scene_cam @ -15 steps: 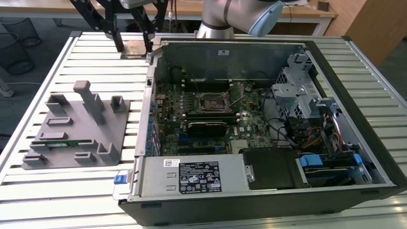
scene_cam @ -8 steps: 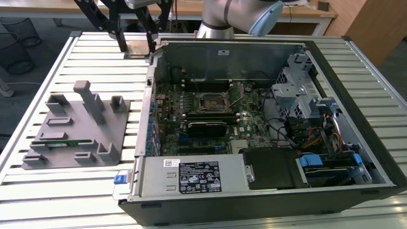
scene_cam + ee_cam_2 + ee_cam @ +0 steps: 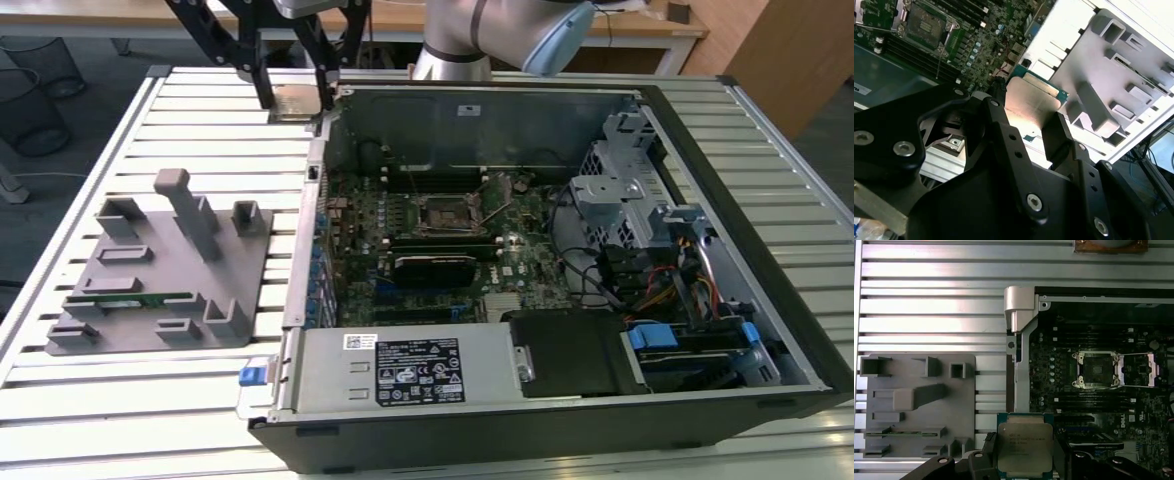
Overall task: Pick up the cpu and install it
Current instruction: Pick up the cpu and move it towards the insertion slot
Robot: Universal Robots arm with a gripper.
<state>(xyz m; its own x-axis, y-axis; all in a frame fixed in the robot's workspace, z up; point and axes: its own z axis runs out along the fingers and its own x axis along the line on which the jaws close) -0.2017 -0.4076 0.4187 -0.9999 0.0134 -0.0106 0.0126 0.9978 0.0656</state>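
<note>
Silvery cpu (image 3: 1024, 437), we count one, sits pinched between the gripper's (image 3: 1024, 449) two jaws (open just chip-wide), aloft by the case wall (image 3: 1021, 365), between one grey fixture (image 3: 919, 405) and one open socket (image 3: 1096, 370).

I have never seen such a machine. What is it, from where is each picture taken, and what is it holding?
It is one robot arm with a black claw. The exterior view comes from a camera off the arm; both wrist views come from cameras riding on the arm. On the slatted table lie an open computer case and a grey fixture bearing a green memory stick. The claw is shut on the cpu, a small silvery chip, near the case's corner. The socket inside looks empty.
</note>
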